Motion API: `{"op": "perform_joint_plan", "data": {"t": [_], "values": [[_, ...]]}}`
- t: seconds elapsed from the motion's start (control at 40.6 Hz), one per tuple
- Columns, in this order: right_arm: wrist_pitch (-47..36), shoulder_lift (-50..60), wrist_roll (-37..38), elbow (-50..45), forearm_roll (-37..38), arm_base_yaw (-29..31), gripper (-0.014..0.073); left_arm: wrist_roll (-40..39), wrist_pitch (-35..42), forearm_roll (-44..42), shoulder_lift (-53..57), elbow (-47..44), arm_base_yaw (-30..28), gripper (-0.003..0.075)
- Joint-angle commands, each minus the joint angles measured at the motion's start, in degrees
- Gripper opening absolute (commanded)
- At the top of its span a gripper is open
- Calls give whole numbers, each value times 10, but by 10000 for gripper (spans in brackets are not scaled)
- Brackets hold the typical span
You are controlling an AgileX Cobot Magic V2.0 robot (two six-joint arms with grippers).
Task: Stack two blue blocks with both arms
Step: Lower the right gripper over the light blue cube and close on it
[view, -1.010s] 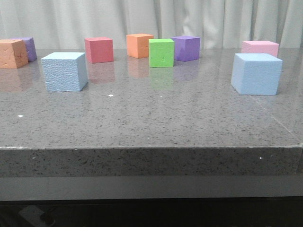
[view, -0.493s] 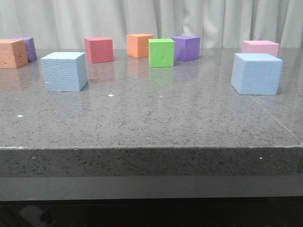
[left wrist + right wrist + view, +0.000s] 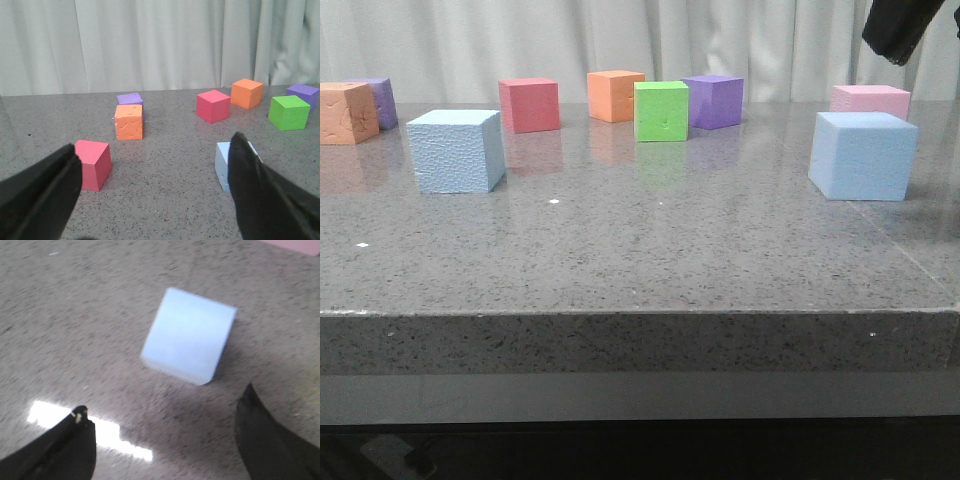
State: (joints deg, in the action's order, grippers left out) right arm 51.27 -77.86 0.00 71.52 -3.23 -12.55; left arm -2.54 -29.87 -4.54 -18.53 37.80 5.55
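Note:
Two pale blue blocks stand apart on the grey table, one at the left and one at the right. My right gripper is open and empty, hovering above the right blue block, which lies just ahead of its fingertips. A dark part of the right arm shows above that block in the front view. My left gripper is open and empty above the table. The left blue block is partly hidden behind one of its fingers.
Smaller cubes stand along the back: orange, purple, red, orange, green, purple and pink. A pinkish-red cube sits near the left gripper's other finger. The table's front edge is close.
A dark part of the right arm has come into the front view at the top right, above the right blue block. No block has moved.

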Motion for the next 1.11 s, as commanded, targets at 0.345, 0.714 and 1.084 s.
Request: {"op": "perform_joint_plan", "data": {"t": [0.345, 0.714, 1.084], "values": [[-70, -18, 86, 57, 104, 0, 582, -2, 41, -3, -10, 17, -1, 586], [-103, -42, 129, 57, 104, 0, 582, -2, 41, -3, -10, 17, -1, 586], [-147, -118, 161, 57, 68, 0, 582, -2, 41, -3, -10, 17, -1, 586]]}}
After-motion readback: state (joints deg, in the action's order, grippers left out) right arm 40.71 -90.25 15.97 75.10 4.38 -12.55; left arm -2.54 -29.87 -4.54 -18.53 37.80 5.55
